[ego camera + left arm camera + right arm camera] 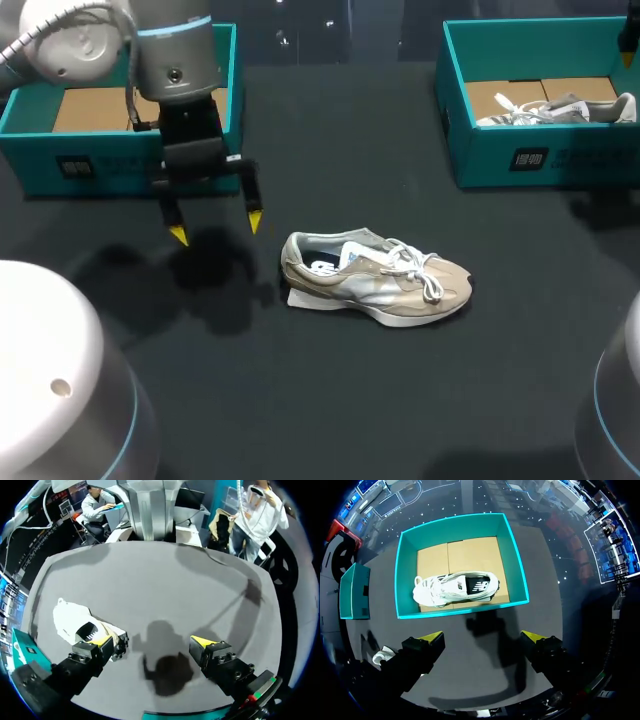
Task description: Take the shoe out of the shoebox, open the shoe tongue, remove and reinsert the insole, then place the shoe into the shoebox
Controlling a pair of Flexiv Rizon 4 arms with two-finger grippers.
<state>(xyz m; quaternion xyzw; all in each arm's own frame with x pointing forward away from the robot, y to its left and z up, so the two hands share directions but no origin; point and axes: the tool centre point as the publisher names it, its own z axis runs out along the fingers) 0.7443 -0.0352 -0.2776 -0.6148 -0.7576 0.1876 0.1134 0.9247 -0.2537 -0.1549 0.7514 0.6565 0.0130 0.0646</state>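
Shoe (375,280) on table (330,410), left pincer (215,228) near

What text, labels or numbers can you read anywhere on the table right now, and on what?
Left shoebox, front wall: black label, too small to read.
Right shoebox, front wall: black label, too blurred to read.
Boxed shoe, dark insole: white mark, not legible as words.
Shoe on the table, insole: white print, too small to read.
Nothing can be quoted.
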